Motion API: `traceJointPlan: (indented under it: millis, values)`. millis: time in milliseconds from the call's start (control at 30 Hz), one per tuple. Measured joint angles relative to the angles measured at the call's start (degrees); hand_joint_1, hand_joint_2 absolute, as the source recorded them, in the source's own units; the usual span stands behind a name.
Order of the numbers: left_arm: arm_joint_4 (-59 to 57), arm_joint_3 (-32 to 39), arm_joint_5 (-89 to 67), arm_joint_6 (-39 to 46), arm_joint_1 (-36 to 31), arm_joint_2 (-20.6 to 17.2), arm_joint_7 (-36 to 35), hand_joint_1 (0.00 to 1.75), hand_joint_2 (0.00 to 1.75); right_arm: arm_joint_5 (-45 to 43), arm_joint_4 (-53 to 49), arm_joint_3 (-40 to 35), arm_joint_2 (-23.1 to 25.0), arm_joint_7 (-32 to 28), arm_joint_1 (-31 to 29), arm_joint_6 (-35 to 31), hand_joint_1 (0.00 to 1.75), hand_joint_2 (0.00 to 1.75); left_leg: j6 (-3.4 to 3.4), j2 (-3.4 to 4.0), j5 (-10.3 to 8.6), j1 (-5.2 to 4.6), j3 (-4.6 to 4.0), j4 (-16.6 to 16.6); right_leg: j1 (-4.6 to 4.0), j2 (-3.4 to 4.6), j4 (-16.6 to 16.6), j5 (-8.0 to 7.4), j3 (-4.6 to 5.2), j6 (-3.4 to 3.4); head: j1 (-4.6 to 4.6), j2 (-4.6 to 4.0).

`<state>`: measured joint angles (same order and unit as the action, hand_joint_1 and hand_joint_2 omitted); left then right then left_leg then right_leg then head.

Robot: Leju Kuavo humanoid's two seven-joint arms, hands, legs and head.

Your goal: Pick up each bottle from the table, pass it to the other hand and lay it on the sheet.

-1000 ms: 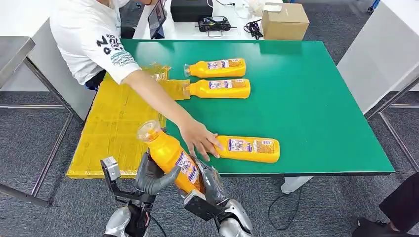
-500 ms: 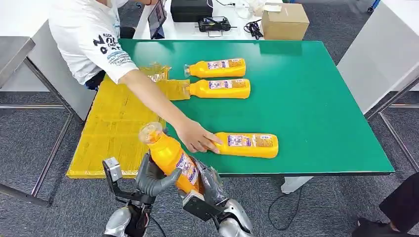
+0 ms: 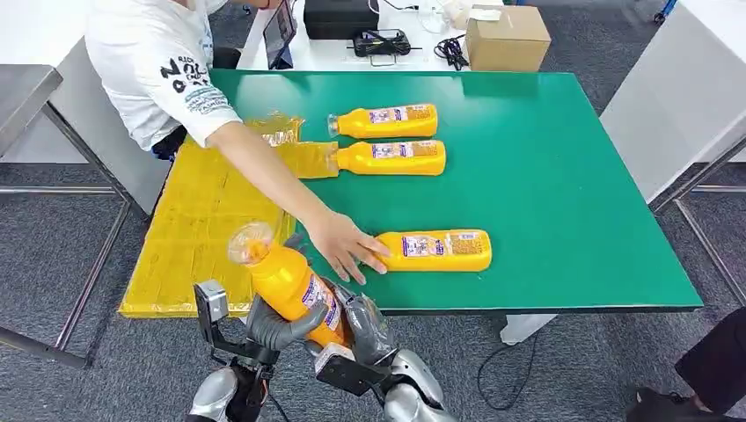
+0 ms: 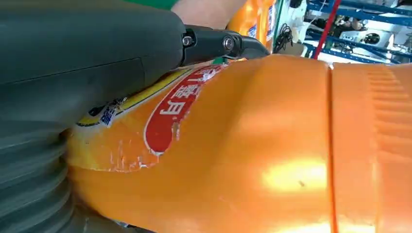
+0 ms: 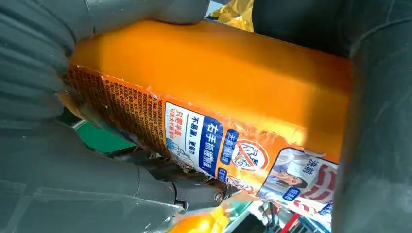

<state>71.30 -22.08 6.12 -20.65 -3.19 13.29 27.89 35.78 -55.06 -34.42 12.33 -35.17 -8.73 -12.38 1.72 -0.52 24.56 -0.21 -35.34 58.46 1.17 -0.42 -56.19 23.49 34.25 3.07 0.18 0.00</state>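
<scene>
1. Far left is the yellow sheet point(image 3: 198, 220), hanging over the left side of the green table point(image 3: 563, 176). No bottle lies fully on it as far as I can tell, so the laying-down part looks like it's all yet to do.
2. Next over, the held bottle point(image 3: 290, 283) sits in front of the table's near edge, up in the air, not on anything. Its long axis is tilted, cap pointing up and toward the sheet side, base down toward the robot.
3. The right hand has its fingers wrapped round the lower body of it, and the left hand is open against the same bottle from the other side. Reads to me as mid-handover, only the right holding on.
4. A person's hand point(image 3: 345, 246) rests on the table, touching the neck end of the near bottle point(image 3: 435, 250), which lies flat, long axis running across the table, cap toward the sheet.
5. Further back, two bottles point(image 3: 391, 139) lie side by side the same way, caps close to the sheet's crumpled edge. So three are left to pick up, plus this one to finish.
</scene>
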Motion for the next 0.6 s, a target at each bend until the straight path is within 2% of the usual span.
traceJointPlan:
  millis: [133,167,233,267,300,600]
  values:
    - [-0.4,0.1,0.3,-0.5,0.0,-0.2,0.1,0.00,1.75,-0.3,0.2,-0.4,-0.3,-0.1,-0.3,1.1,1.75,1.75,0.00,0.00,0.00,0.00,0.00,0.0,0.00,0.00,0.0,0.00,0.00,0.00,0.00,0.00]
    - [-0.5,0.2,0.5,-0.7,0.0,-0.1,0.1,0.42,1.75,-0.3,0.3,-0.4,-0.4,-0.3,-0.5,1.6,1.75,1.75,0.00,0.00,0.00,0.00,0.00,0.0,0.00,0.00,0.0,0.00,0.01,0.00,-0.02,0.00]
    - [-0.7,0.4,1.1,-1.2,0.0,-0.2,0.1,0.42,1.75,-0.3,0.4,-0.5,-0.5,-0.5,-0.8,2.4,1.75,1.75,0.00,0.00,0.00,0.00,0.00,0.0,0.00,0.00,0.0,0.00,0.01,0.00,-0.02,0.00]
    - [-0.8,0.5,1.6,-1.6,0.0,-0.2,0.3,1.50,1.75,-0.3,0.5,-0.6,-0.6,-0.6,-0.9,2.8,1.75,1.75,0.00,0.00,0.00,0.00,0.00,0.0,0.00,0.00,0.0,0.00,0.01,0.00,0.00,0.00]
    - [-0.9,0.6,2.4,-2.2,0.0,-0.2,0.4,1.75,1.75,-0.3,0.6,-0.7,-0.7,-0.6,-1.1,3.0,1.75,1.75,0.00,0.01,0.00,0.00,0.00,0.0,0.00,0.00,0.0,0.00,0.00,0.00,-0.02,0.00]
    - [-0.6,2.4,10.2,-6.4,0.6,-0.2,0.6,1.75,1.75,0.3,1.4,-2.0,-1.2,-0.6,-2.4,3.9,1.75,1.75,0.00,0.05,0.00,0.00,0.01,0.0,0.00,0.04,0.0,0.00,0.03,0.00,-0.02,0.00]
